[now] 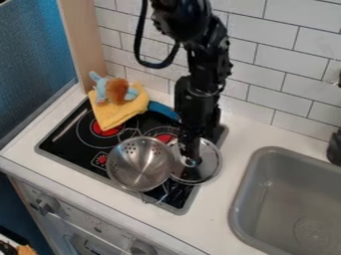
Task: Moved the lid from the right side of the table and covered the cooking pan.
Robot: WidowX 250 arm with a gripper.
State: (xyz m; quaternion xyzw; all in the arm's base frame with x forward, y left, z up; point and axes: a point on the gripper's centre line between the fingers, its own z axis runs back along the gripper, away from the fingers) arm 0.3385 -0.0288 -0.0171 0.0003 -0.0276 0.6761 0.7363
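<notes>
Pincer of mine is down at the knob of a round, steel-rimmed glass lid, by the black stovetop's right edge. Probably the easiest grab point, but can't tell if I've gripped it. Shiny perforated steel pan sits uncovered beside it, so short hop, I reckon.

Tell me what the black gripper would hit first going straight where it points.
Most likely the round lid beside the metal colander: the gripper points down at its middle. It may already be touching; depth is unclear.
</notes>
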